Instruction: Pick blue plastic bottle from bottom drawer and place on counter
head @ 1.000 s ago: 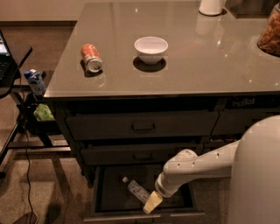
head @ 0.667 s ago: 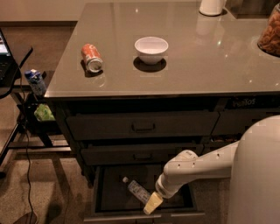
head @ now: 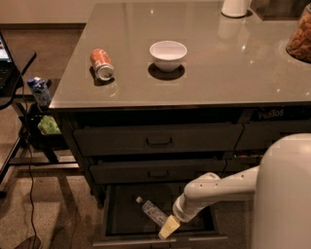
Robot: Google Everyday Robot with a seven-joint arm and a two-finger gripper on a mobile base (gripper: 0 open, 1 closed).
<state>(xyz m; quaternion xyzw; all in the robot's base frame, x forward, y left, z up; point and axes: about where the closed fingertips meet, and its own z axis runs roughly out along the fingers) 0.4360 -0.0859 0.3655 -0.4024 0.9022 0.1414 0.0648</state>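
The blue plastic bottle [head: 152, 210] lies on its side in the open bottom drawer [head: 121, 219], white cap pointing up-left. My gripper [head: 168, 227] reaches down into the drawer from the right on a white arm; its pale tip sits at the bottle's lower right end, touching or just over it. The counter [head: 233, 63] is the glossy grey top above the drawers.
On the counter lie an orange-red soda can [head: 101, 64] on its side, a white bowl [head: 168, 55], a white container [head: 235, 7] at the back and a snack jar [head: 300, 36] at the right. A black side table [head: 14, 63] with a blue-topped bottle [head: 39, 91] stands left.
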